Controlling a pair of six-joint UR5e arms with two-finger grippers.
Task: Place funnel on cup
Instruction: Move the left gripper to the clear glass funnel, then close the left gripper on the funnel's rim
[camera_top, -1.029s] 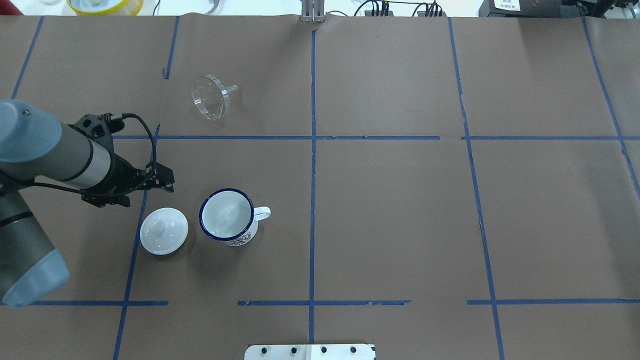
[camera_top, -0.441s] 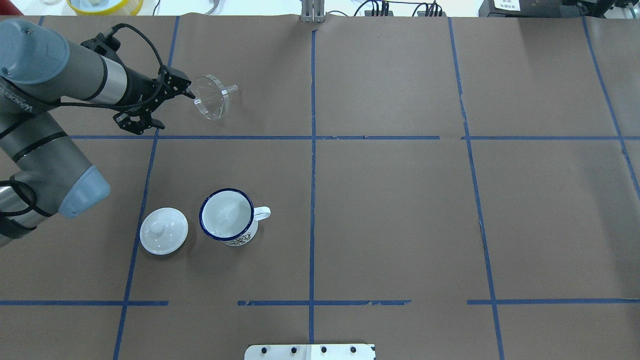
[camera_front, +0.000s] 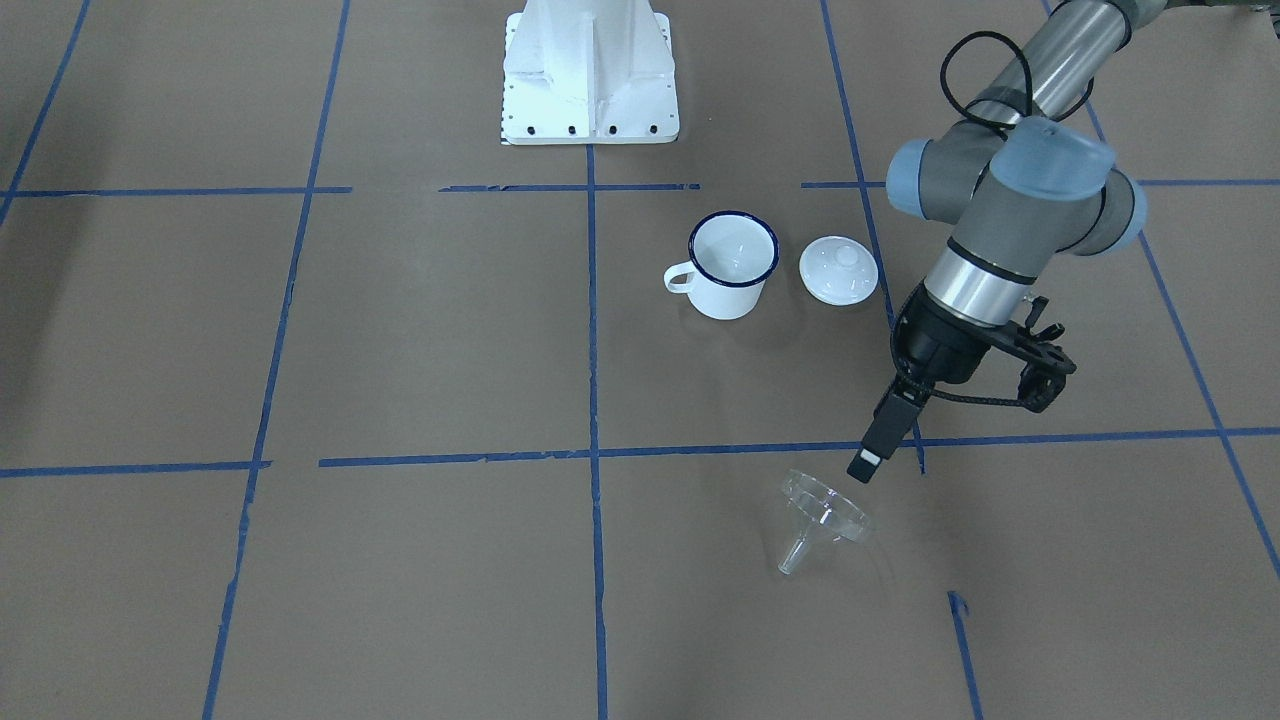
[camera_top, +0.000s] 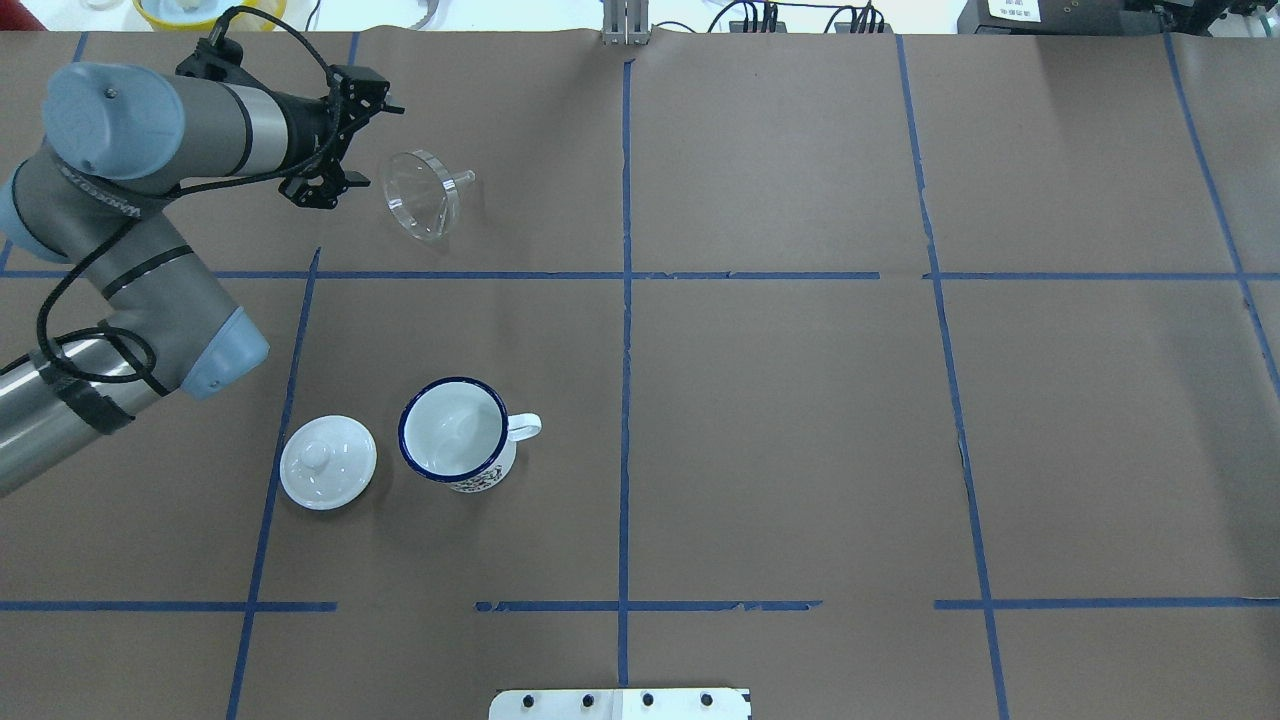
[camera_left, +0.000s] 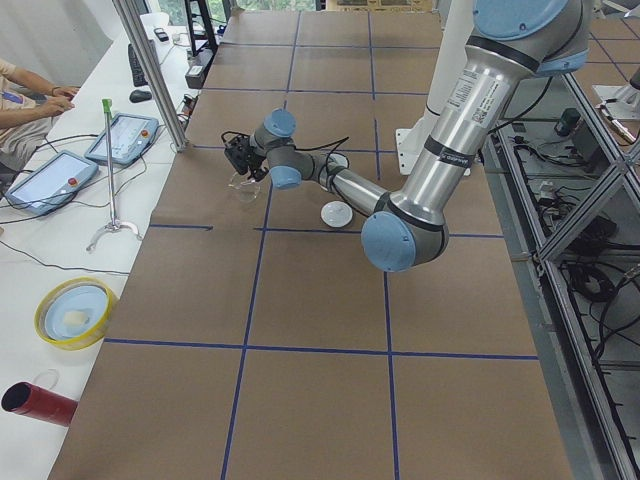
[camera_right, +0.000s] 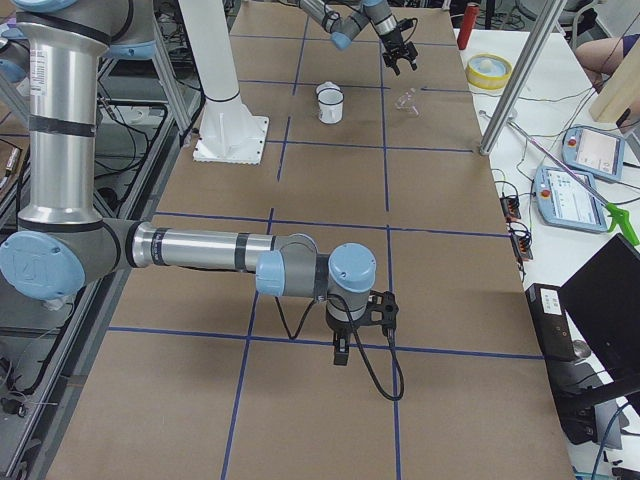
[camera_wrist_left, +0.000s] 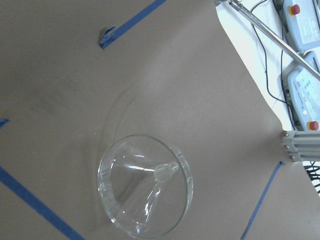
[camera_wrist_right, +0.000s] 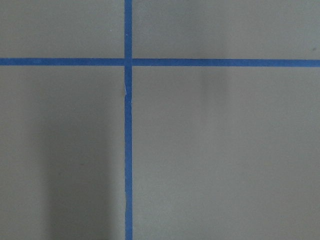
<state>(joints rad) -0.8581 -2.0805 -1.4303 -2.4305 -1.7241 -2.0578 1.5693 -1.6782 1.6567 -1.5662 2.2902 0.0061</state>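
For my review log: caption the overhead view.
Left gripper hovers beside clear funnel lying sideways, apart from white blue-rimmed enamel mug.

right gripper (camera_right: 340, 354) seen only in side view so jaw gap unclear; funnel (camera_right: 406, 99) v. small there.

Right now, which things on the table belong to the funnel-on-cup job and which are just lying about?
Job: small clear funnel lying on its side; white enamel mug with dark-blue rim.
Lying about: white domed lid with a knob.
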